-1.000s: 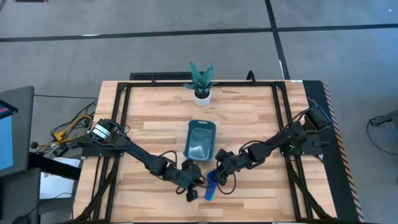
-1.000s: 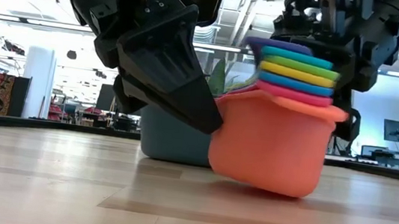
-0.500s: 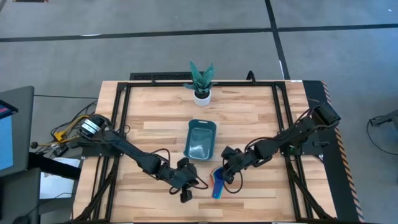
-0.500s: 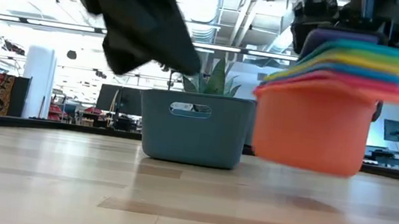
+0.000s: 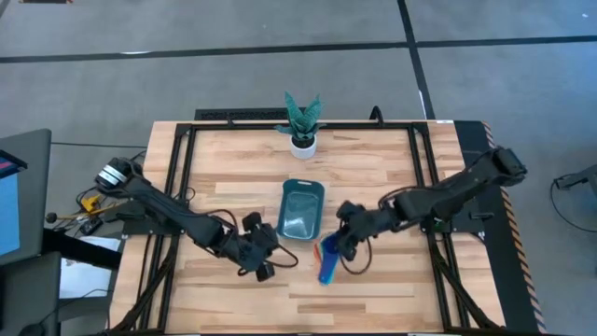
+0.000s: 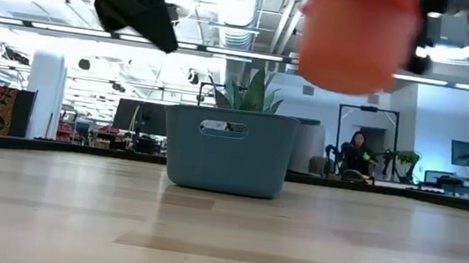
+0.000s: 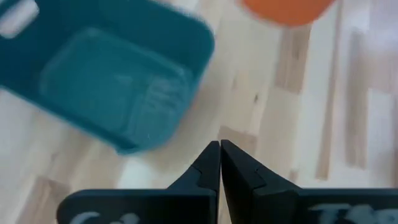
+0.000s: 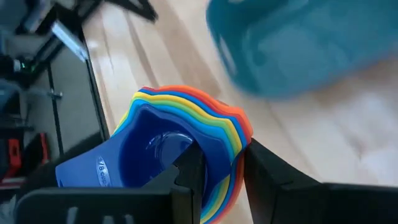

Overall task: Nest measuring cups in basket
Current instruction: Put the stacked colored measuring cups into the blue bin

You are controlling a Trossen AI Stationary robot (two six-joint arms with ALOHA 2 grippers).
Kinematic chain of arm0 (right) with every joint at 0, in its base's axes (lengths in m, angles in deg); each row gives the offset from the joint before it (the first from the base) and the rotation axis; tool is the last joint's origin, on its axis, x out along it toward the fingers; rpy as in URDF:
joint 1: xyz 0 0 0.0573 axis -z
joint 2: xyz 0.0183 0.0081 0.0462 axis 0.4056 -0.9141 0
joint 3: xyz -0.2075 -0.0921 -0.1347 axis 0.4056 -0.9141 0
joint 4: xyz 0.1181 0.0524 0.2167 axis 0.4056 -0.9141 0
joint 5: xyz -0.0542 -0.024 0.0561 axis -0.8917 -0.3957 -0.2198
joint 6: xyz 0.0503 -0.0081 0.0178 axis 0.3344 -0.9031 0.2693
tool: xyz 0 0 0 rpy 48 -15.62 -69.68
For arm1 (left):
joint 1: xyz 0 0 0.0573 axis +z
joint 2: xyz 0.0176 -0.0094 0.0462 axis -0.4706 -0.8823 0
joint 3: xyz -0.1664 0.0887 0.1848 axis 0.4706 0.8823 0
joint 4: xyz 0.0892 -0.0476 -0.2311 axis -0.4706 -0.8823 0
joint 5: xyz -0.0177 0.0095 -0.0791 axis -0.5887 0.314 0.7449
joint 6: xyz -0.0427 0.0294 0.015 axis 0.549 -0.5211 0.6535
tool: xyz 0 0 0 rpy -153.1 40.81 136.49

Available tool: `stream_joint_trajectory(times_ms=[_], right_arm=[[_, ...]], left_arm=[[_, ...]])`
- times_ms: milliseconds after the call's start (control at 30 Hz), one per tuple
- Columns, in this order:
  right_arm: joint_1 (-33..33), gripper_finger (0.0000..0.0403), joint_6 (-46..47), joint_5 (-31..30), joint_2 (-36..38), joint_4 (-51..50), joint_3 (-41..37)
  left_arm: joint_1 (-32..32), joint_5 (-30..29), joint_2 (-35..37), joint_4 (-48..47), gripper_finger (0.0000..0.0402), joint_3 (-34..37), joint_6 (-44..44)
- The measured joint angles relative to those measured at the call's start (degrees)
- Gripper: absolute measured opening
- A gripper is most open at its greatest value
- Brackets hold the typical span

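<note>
clearly the right hand (image 5: 338,246) is clamped over the rims of the nested measuring cups (image 5: 327,260), lifted off the bench (image 5: 373,168) at lower centre of the high view, just right of the teal basket (image 5: 301,209). in the right wrist view one finger sits inside the dark blue cup (image 8: 146,152) and the other outside the orange cup (image 8: 244,134), so the pinch is on one side only. a jerky swing could tilt the stack and shake cups loose, or clip the basket rim. the left hand (image 5: 260,264), fingers together, waits at lower left of the basket.
</note>
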Motion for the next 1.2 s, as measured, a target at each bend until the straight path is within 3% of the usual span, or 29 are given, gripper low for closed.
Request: stream_joint_trajectory(times_ms=[200, 533, 867, 1200], right_arm=[[7.53, 0.0103, -9.79, 1.11, -1.98, -5.91, 7.22], [18.93, 0.0103, -21.36, 8.24, -10.63, -5.12, 15.10], [27.24, 0.0103, -27.03, 15.20, -18.97, -2.37, 15.60], [29.61, 0.0103, -29.16, 17.07, -24.95, -1.72, 15.99]], left_arm=[[0.25, -3.25, 3.59, -3.30, 0.0000, -0.09, 0.09], [-0.63, -9.92, 8.84, -14.19, 0.0000, -0.01, 3.34], [0.75, -12.82, 10.07, -19.93, 0.0000, -0.01, 4.68], [3.78, -13.45, 10.45, -22.35, 0.0000, 0.23, 3.55]])
